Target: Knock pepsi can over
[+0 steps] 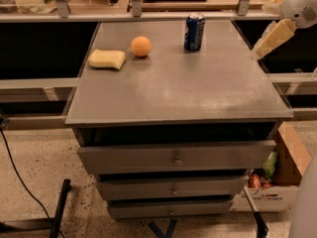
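The pepsi can (194,31), dark blue with a silver top rim, stands upright near the back of the grey cabinet top (178,88), right of centre. My gripper (270,39), cream-coloured on a white arm, hangs at the right edge of the cabinet top. It is to the right of the can, at about the can's height, well apart from it and touching nothing.
An orange ball (141,46) and a yellow sponge (107,59) lie on the back left of the top. Three drawers (176,157) sit below. A cardboard box (277,182) stands on the floor at the right. A rail (148,16) runs behind.
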`<state>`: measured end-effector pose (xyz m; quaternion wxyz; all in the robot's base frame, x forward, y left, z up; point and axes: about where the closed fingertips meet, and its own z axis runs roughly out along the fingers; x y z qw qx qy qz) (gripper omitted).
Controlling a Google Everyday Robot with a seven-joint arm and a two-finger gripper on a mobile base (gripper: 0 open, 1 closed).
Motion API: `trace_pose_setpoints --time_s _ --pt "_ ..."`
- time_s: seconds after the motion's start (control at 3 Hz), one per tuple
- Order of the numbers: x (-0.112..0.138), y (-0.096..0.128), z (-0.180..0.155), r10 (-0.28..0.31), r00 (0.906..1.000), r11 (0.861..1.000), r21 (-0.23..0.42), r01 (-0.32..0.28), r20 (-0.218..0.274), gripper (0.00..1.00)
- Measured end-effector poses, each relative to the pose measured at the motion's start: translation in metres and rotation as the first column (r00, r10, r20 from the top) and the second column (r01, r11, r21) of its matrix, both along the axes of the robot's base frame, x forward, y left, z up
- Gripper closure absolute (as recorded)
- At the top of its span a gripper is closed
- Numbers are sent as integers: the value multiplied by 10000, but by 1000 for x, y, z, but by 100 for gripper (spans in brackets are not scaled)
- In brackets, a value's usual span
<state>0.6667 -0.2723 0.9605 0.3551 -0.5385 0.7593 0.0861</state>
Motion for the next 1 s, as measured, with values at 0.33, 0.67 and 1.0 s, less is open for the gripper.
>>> trace_pose_setpoints --time_s 0.33,0.67,1.0 --pt "0 -1 0 -12 10000 10000 -37 12 0 0" --pt "10 5 -7 -181 9998 9998 116 181 1 0" --pt "28 12 -14 -813 9965 9949 609 801 176 0"
